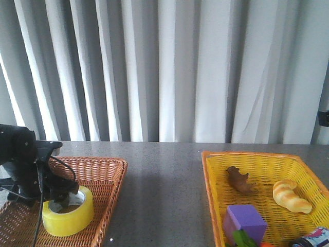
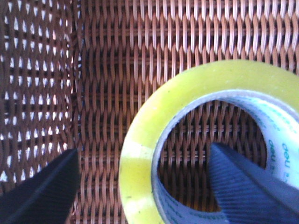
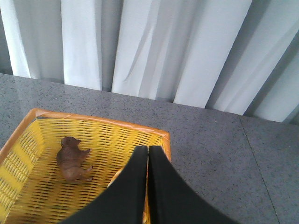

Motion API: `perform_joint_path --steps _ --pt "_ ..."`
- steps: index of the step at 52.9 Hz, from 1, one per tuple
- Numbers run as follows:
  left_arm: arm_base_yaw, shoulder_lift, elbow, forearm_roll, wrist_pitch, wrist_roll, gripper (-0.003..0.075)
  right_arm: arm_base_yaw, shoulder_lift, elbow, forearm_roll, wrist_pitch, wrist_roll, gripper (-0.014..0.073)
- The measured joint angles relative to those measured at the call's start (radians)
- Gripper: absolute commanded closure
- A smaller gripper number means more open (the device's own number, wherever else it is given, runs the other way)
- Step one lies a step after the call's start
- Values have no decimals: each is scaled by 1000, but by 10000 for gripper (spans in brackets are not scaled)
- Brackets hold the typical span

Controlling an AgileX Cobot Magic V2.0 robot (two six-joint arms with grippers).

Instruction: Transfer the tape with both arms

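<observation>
The yellow tape roll (image 1: 68, 212) with a white printed core lies flat in the brown wicker basket (image 1: 105, 175) at the left. My left gripper (image 1: 62, 199) is open and straddles the roll's wall. In the left wrist view one finger (image 2: 247, 186) is inside the core, the other (image 2: 44, 191) outside the tape (image 2: 154, 121), and neither touches it. My right gripper (image 3: 148, 151) is shut and empty, held high at the right side of the yellow basket (image 3: 154, 132). It is out of the front view.
The yellow basket (image 1: 211, 175) at the right holds a brown animal toy (image 1: 239, 180), a croissant-shaped toy (image 1: 291, 196), a purple block (image 1: 244, 221) and other small items. Grey tabletop (image 1: 164, 185) lies between the baskets. Curtains hang behind.
</observation>
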Motion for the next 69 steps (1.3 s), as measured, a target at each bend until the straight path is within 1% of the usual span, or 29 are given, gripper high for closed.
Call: perform_joint_path --steps 5,9,17,24,32,37,41,46,47,69 --pt "0 0 -22 -17 34 0 105 0 0 0 0 0 0 599" --pt "0 0 -64 -46 71 3 136 0 0 0 0 0 0 599" --pt "0 -21 -193 -167 145 51 206 0 0 0 0 0 0 599" --pt "0 -111 -262 -275 141 92 263 0 0 0 0 0 0 599" --pt "-1 -251 -289 -304 99 108 353 0 0 0 0 0 0 599" --pt "-2 -323 -289 -276 87 108 448 0 0 0 0 0 0 599" --pt "-2 -365 -290 -250 86 109 554 0 0 0 0 0 0 599" --pt "-2 -396 -292 -232 86 109 713 0 0 0 0 0 0 599" --pt "-2 -398 -292 -232 87 109 729 0 0 0 0 0 0 599" --pt "-2 -404 -292 -229 94 109 727 0 0 0 0 0 0 599"
